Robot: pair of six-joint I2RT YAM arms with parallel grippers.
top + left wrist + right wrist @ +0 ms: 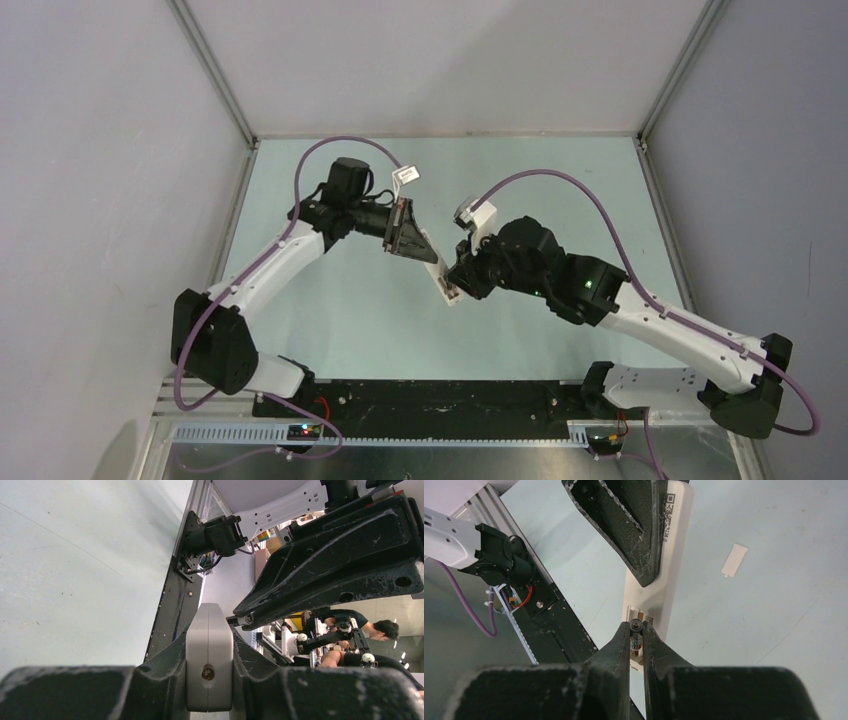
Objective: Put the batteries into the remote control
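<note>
Remote control point(665, 587), a slim white bar that looks light, stiff and smooth, hangs above the tabletop point(774, 610), clamped over its far half by the left hand point(428, 252); with the recess point(639, 614) end free, that seems a sound place to grip it. The right hand point(458, 288) is pinched narrow on one battery point(636, 639) right at that recess, while a flat white cover point(734, 560) lies apart on the tabletop. So tiny and round, the battery will likely slip or roll unless squeezed across its barrel.
</note>
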